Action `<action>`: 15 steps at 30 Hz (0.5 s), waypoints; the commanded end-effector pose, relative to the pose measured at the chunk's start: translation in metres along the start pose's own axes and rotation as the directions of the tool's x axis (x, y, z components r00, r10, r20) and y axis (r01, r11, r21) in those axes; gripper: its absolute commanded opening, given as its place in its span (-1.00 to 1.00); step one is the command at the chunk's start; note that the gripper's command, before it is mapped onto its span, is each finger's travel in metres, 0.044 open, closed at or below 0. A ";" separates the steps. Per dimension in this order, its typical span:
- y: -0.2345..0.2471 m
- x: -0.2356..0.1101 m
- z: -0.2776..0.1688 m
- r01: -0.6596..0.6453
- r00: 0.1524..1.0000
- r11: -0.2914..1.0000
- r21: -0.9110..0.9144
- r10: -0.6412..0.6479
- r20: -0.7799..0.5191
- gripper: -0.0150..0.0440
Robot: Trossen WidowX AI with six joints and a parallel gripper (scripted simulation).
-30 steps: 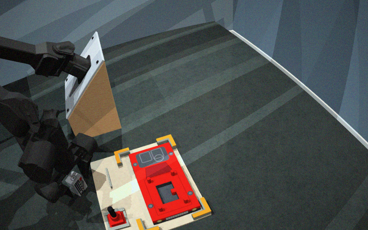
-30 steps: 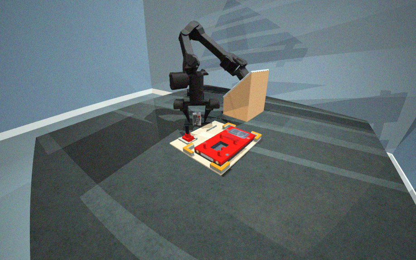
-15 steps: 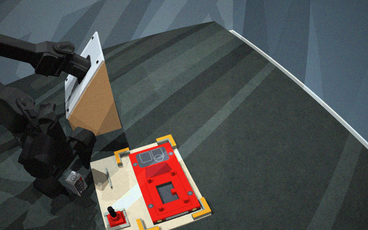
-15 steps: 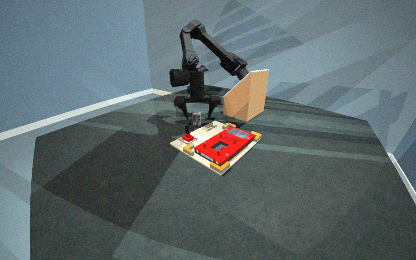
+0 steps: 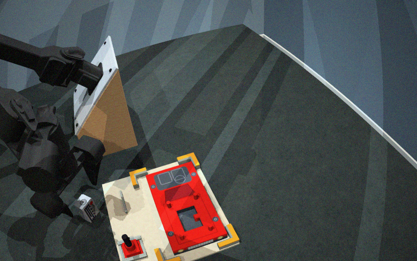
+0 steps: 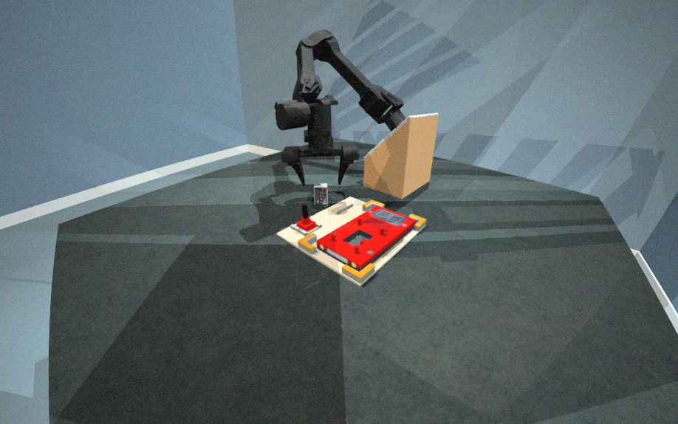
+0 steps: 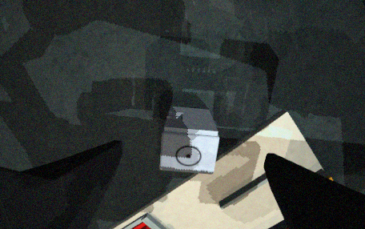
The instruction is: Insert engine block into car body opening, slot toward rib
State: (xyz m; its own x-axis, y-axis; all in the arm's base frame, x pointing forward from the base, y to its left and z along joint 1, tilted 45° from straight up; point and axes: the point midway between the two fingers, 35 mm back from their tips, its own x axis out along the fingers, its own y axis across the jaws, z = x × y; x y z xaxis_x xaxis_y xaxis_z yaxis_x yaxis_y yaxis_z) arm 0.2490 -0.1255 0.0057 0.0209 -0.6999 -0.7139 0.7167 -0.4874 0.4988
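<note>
The engine block [image 5: 86, 206] [image 6: 320, 193] [image 7: 190, 144], a small grey-and-white box with a round mark on one face, lies on the dark floor just off the left edge of the beige board [image 5: 138, 215] [image 6: 325, 219] [image 7: 208, 208]. My gripper [image 5: 80, 197] [image 6: 321, 183] [image 7: 194, 154] is open wide and hangs a little above the block, its fingers apart from it on both sides. The red car body [image 5: 160, 197] [image 6: 394, 227] lies flat on the board. Its rectangular opening [image 5: 189, 218] [image 6: 357, 238] is empty, with a rib jutting in from one side.
A tan wedge with a white plate [image 5: 107, 122] [image 6: 399, 159] stands behind the board, where the arm is mounted. A black lever on a red base [image 5: 130, 246] [image 6: 304, 222] and a thin grey pin [image 5: 123, 201] [image 6: 343, 208] [image 7: 240, 192] lie on the board. Orange corner brackets [image 5: 229, 239] frame the car.
</note>
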 end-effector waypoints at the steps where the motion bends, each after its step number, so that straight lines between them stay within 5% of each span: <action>1: 0.000 0.000 0.000 0.000 1.000 1.000 -0.002 0.000 0.000 1.00; 15: 0.000 -0.030 0.000 -0.005 1.000 1.000 0.006 0.005 0.000 1.00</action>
State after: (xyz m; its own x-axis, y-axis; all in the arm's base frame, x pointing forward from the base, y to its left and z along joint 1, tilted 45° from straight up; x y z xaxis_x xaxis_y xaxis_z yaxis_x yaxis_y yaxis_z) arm 0.2465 -0.1073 0.0197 0.0204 -0.6979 -0.7159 0.7215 -0.4854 0.4938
